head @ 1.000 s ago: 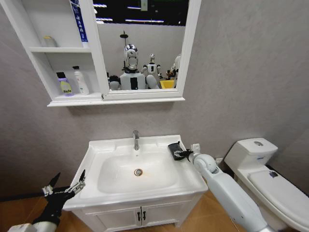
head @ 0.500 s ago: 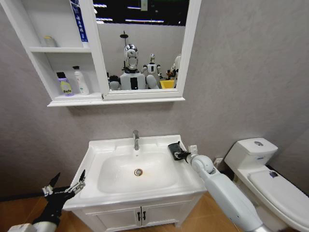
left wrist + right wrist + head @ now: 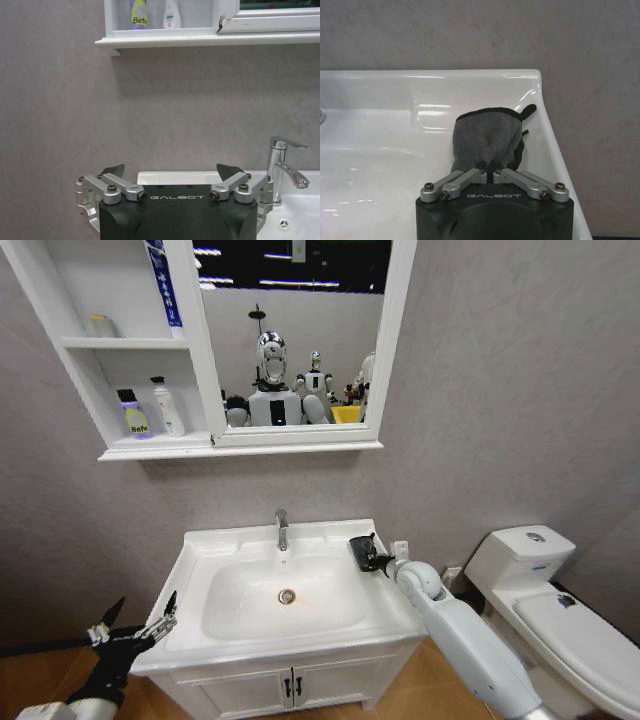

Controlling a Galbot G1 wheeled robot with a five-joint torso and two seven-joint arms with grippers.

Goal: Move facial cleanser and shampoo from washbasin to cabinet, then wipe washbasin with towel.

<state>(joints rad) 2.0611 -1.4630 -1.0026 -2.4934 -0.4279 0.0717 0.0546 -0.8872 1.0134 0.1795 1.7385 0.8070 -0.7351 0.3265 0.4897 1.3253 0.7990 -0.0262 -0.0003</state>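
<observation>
Two bottles stand in the cabinet; one towel lies on one washbasin; two grippers.

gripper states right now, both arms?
Left gripper: open, empty, parked beside the washbasin's left front corner.
Right gripper: shut on the towel at the washbasin's right rear corner.

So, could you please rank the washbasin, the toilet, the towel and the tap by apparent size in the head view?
1. Washbasin
2. Toilet, partly cut off by the frame
3. Towel and tap: too similar to rank; the right end effector partly covers the towel.
</observation>
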